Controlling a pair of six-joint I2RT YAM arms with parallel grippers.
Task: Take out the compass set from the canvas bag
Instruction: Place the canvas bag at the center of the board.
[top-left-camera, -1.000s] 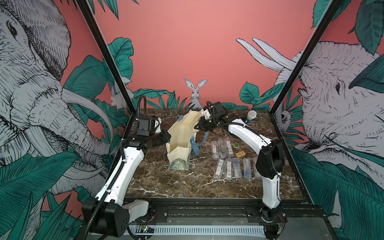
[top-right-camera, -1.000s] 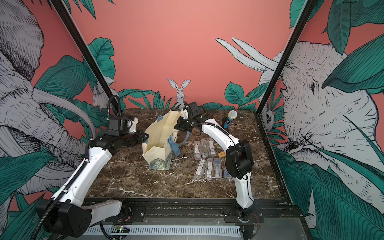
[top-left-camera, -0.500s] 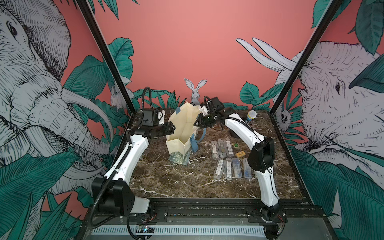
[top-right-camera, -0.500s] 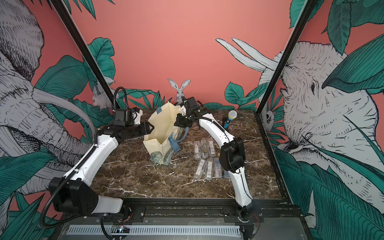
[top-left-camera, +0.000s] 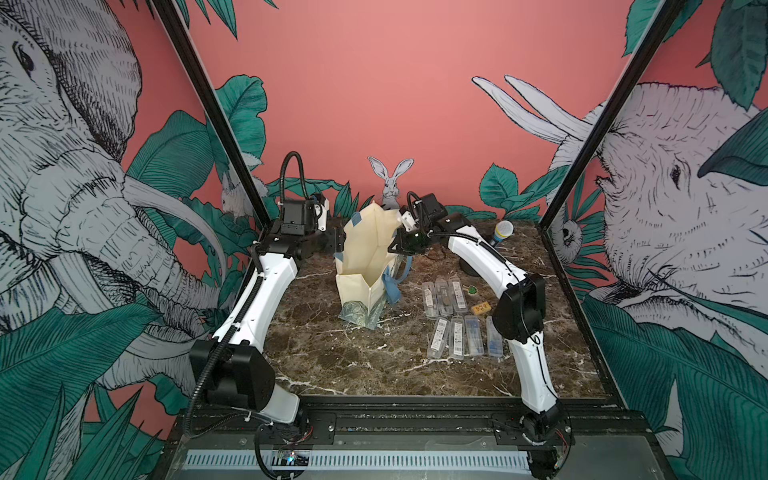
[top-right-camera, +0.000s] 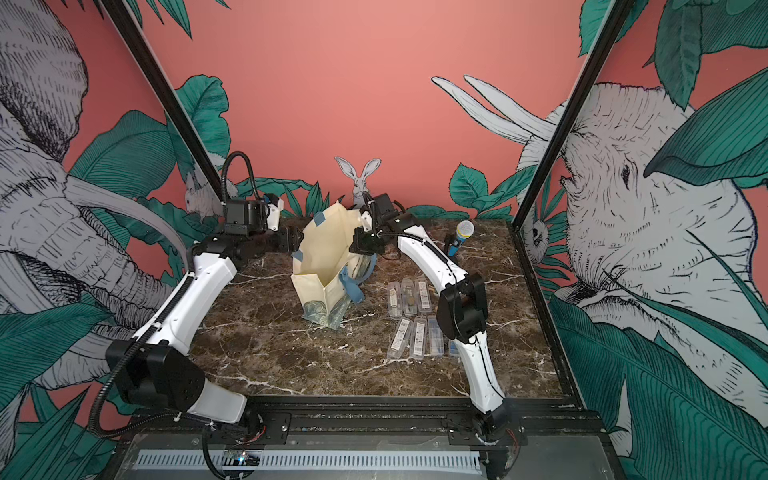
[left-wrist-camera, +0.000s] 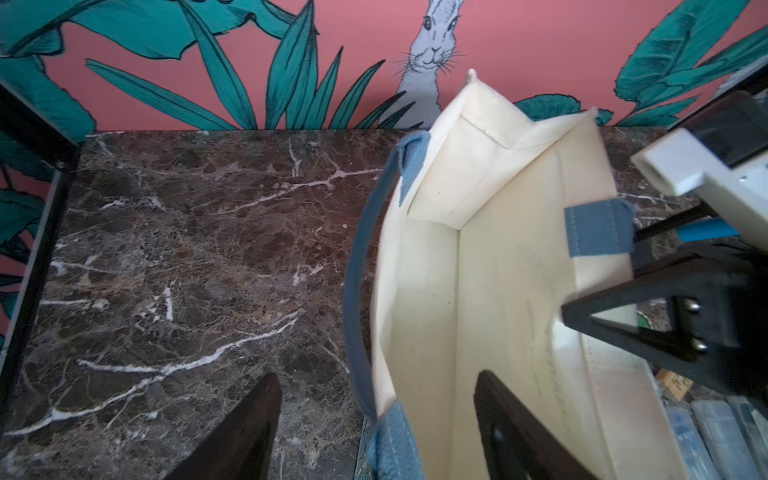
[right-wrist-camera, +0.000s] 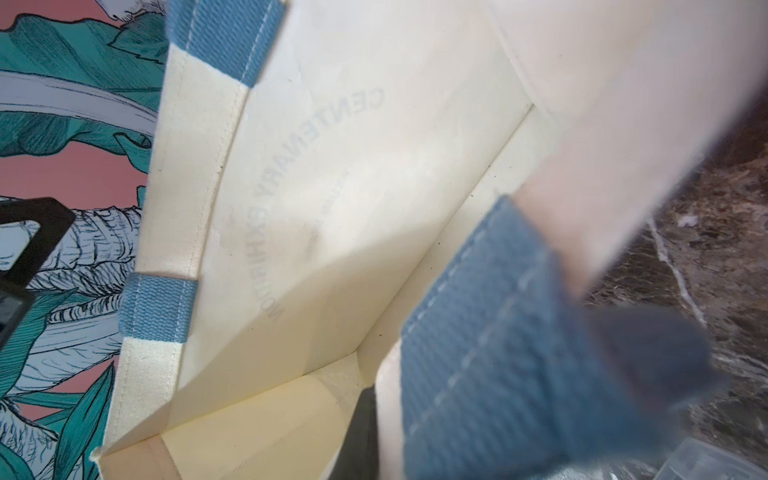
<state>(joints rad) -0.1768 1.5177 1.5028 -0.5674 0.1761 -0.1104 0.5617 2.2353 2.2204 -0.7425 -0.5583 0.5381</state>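
Observation:
The cream canvas bag stands upright mid-table with its mouth held open. My right gripper is shut on its right rim beside a blue strap end; in the right wrist view one dark finger presses the cloth. My left gripper is open at the left rim. In the left wrist view one finger is outside the bag and one inside. The inner walls are bare; the compass set is hidden.
Several clear labelled plastic cases lie in two rows right of the bag. A small yellow piece and a green one lie beside them. A blue-handled microphone stands at the back right.
The bag has gone from bent and leaning to upright with its mouth spread. My left gripper has moved up and back along the left rim and opened. The right gripper has kept its hold.

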